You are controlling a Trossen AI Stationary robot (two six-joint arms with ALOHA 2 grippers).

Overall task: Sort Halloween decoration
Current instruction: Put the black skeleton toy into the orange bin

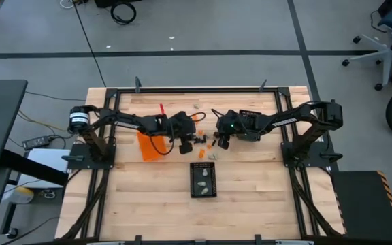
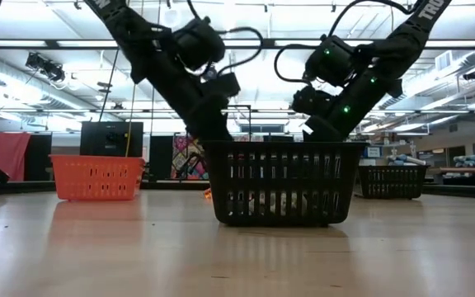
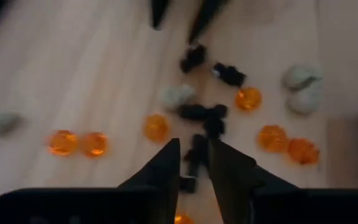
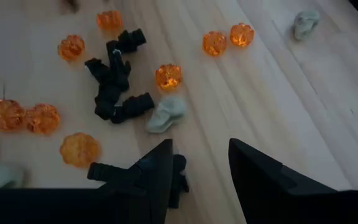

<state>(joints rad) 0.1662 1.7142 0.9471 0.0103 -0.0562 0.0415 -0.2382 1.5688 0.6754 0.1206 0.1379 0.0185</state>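
The decoration pieces lie scattered on the wooden table between my grippers: orange pumpkins (image 3: 156, 126), black pieces (image 4: 114, 93) and pale grey-white pieces (image 4: 165, 115). My left gripper (image 3: 194, 163) is low over them, its fingers partly open and empty. It also shows in the high view (image 1: 186, 144). My right gripper (image 4: 201, 158) is open and empty just above the table, with a black piece (image 4: 178, 177) beside one finger. It also shows in the high view (image 1: 222, 141). My left gripper holds nothing between its two fingers, coming from above and slanting down. Black pieces on the table show through the narrow gap between the fingertips (image 3: 171, 155).
An orange bin (image 1: 152, 145) stands by my left gripper. A black mesh bin (image 1: 203, 180) holding pale pieces stands nearer the front edge and hides both grippers' fingertips in the low view (image 2: 283, 183). Another black bin (image 1: 249, 116) sits under my right arm.
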